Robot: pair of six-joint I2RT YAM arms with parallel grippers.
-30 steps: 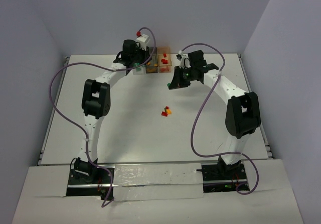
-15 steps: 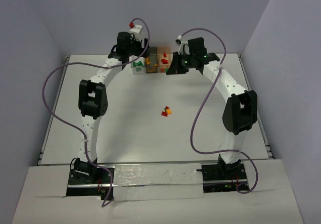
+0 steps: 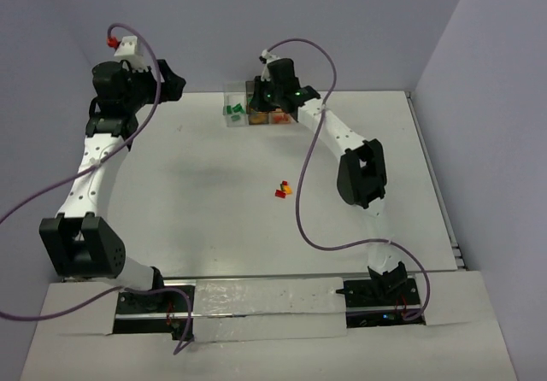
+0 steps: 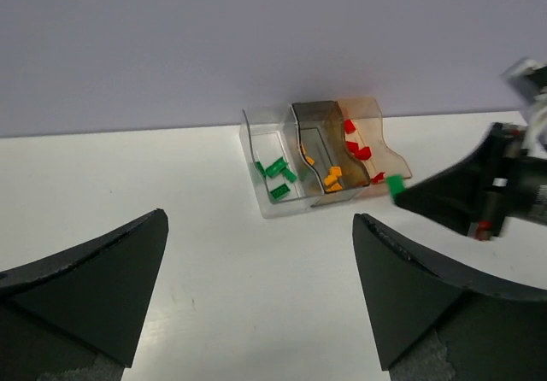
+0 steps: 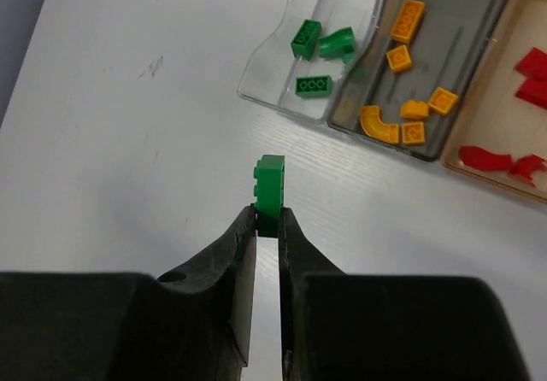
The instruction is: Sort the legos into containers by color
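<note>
- Right claw [image 5: 267, 220]: jaws almost together, pinching a green lego [image 5: 271, 191] by its lower end. The brick stands upright above the fingertips.
- In the right wrist view the held brick shows against bare counter [image 5: 128, 142], near the closest corner of the clear box [image 5: 342, 7] and not inside it.
- In the overhead view this claw overlaps the row of boxes. We cannot tell its height above them.
- The clear box holds three green legos [image 5: 306, 38], lying apart from one another.
- Touching it on the right is the smoky grey box [image 5: 461, 22], with about six orange-yellow legos [image 5: 408, 20]; one of them is curved.
- The orange-tinted box [image 5: 496, 116] comes next, touching the grey one. It holds red legos [image 5: 532, 63], partly cut off by the frame edge.
- The three boxes sit side by side at the far edge of the counter, close to the wall.
- Left claw [image 4: 258, 227]: jaws spread wide, nothing between them. It is raised at the far left corner, well apart from the boxes and facing them.
- Loose legos [image 3: 283, 190]: a small red and orange-yellow cluster mid-counter, pieces touching, well apart from the boxes and both claws. We cannot tell the exact count.
</note>
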